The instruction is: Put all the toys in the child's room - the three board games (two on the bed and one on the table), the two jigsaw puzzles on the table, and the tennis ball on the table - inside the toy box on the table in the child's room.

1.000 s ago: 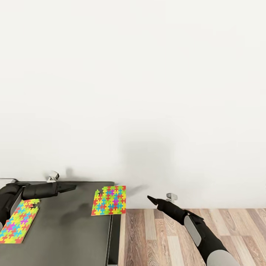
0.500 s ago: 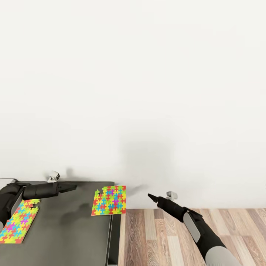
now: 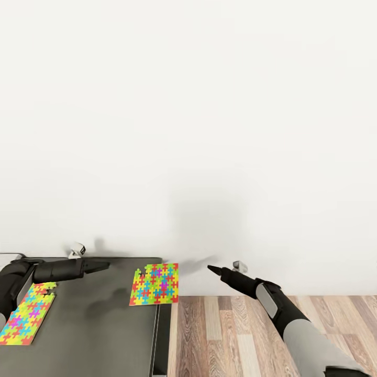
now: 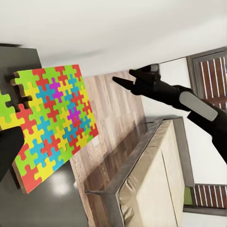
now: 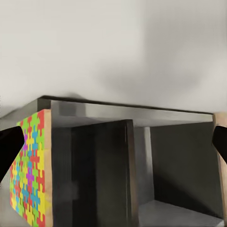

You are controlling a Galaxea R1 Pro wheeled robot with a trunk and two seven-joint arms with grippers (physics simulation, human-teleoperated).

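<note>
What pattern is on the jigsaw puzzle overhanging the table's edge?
The jigsaw puzzle has interlocking pieces in red, yellow, green, blue and purple; clearest in the left wrist view.

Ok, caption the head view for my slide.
Two jigsaw puzzles on the table; left gripper above it, right gripper over floor.

Bright even light, soft wall (image 3: 209, 131) shadows

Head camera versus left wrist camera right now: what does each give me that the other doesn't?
Head view adds a second jigsaw puzzle lying at the left of the table. Left wrist view adds the bed and grey-framed windows. Both show the jigsaw puzzle overhanging the table corner, the right gripper and the wood floor.
</note>
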